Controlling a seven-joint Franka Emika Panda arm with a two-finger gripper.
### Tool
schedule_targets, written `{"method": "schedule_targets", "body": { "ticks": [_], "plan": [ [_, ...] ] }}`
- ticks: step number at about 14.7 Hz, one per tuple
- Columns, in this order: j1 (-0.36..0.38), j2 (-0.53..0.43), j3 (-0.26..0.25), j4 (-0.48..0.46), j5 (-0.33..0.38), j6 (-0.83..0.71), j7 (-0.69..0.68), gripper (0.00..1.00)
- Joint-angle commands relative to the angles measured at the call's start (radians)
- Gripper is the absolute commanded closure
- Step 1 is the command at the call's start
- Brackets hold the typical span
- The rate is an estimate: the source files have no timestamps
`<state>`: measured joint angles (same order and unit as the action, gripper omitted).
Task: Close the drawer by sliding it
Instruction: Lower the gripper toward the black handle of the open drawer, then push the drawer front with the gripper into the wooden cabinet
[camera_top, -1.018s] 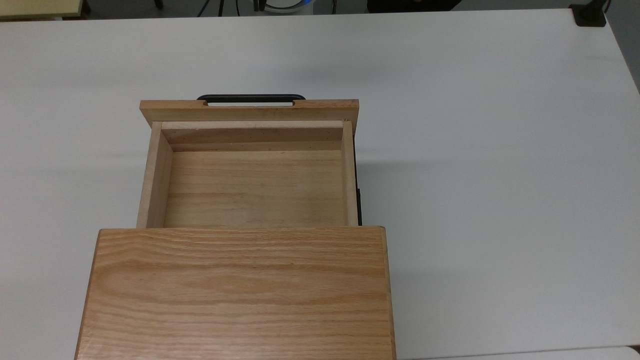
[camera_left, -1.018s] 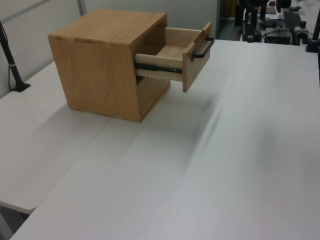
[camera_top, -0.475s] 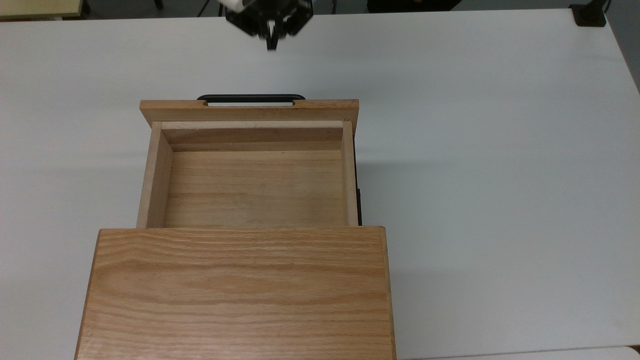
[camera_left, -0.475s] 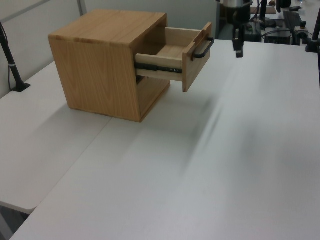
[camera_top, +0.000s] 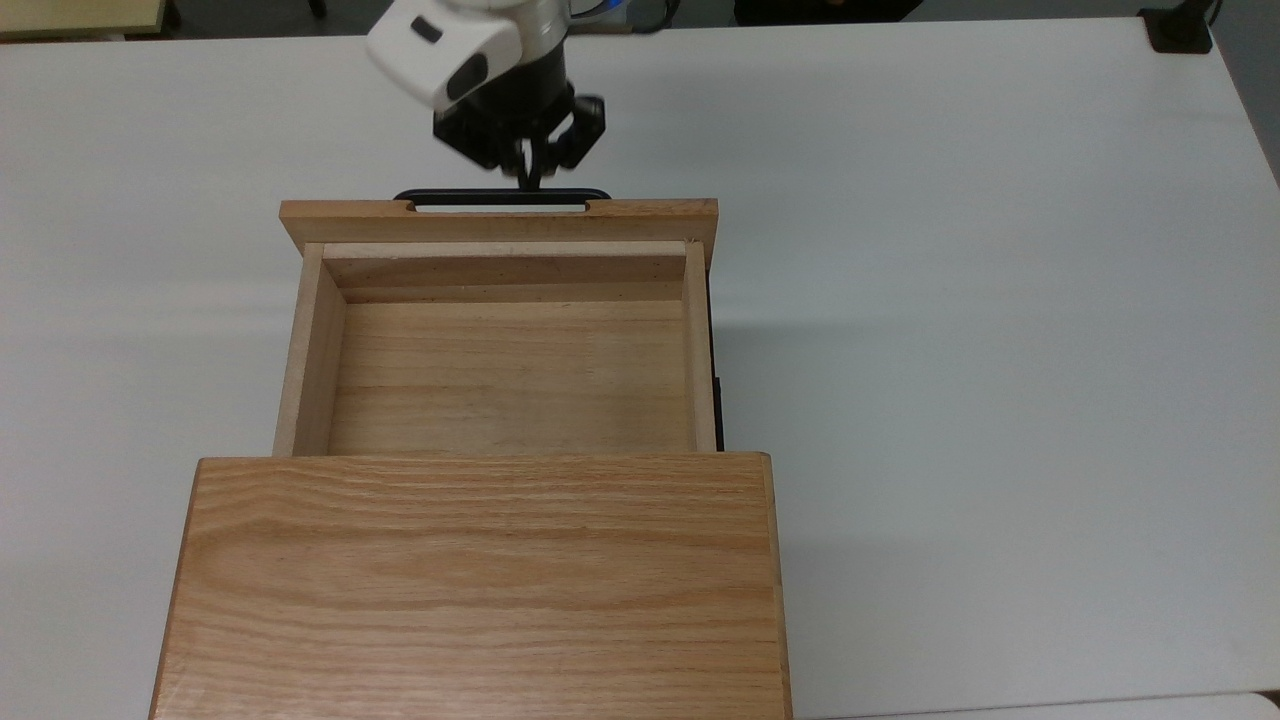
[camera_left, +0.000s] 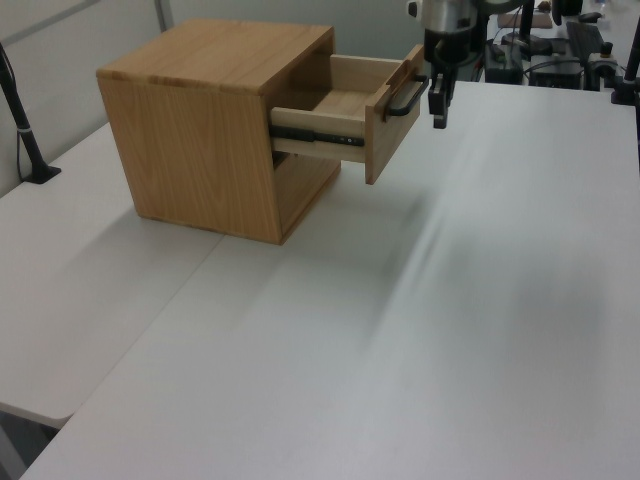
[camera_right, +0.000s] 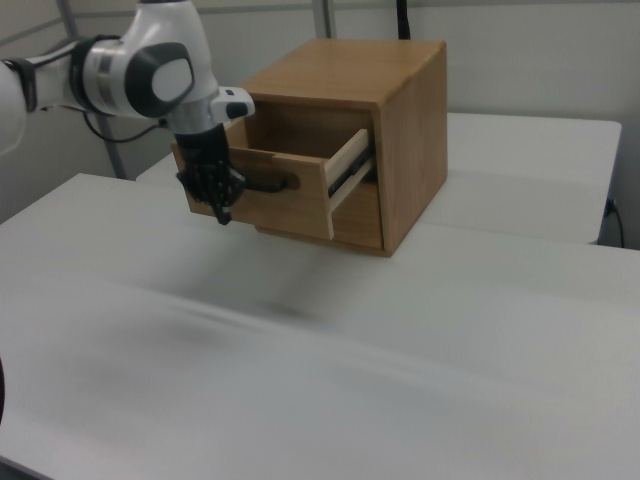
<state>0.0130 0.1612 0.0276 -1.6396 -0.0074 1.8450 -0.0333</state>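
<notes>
The drawer (camera_top: 510, 370) is a light wooden tray that stands pulled far out of the oak cabinet (camera_top: 480, 580), and nothing lies inside it. Its flat front panel (camera_top: 498, 213) carries a thin black bar handle (camera_top: 500, 195). My gripper (camera_top: 528, 170) hangs just beyond the handle in the top view, fingers pointing down and shut on nothing. In the left view the gripper (camera_left: 439, 105) is right of the handle (camera_left: 405, 98), very close to it. In the right view the gripper (camera_right: 222, 205) overlaps the left end of the drawer front (camera_right: 285, 200).
The cabinet (camera_left: 200, 130) stands on a wide white table (camera_top: 950, 300). A black clamp base (camera_top: 1180, 30) sits at the far right corner in the top view. A black post (camera_left: 25, 130) rises at the left view's left edge.
The arm has come in from the far table edge and lowered toward the drawer front, ending right by the handle. The drawer has not moved.
</notes>
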Motion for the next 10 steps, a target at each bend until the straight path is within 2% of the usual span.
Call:
{"method": "schedule_targets", "body": {
  "ticks": [1, 6, 7, 10],
  "plan": [
    [-0.022, 0.061, -0.002, 0.056, 0.024, 0.121, 0.01, 1.0],
    [-0.05, 0.174, -0.002, 0.197, 0.032, 0.229, 0.081, 1.0],
    [-0.05, 0.21, -0.002, 0.227, 0.035, 0.305, 0.09, 1.0],
    [-0.047, 0.245, 0.001, 0.227, 0.049, 0.507, 0.133, 1.0]
  ]
}}
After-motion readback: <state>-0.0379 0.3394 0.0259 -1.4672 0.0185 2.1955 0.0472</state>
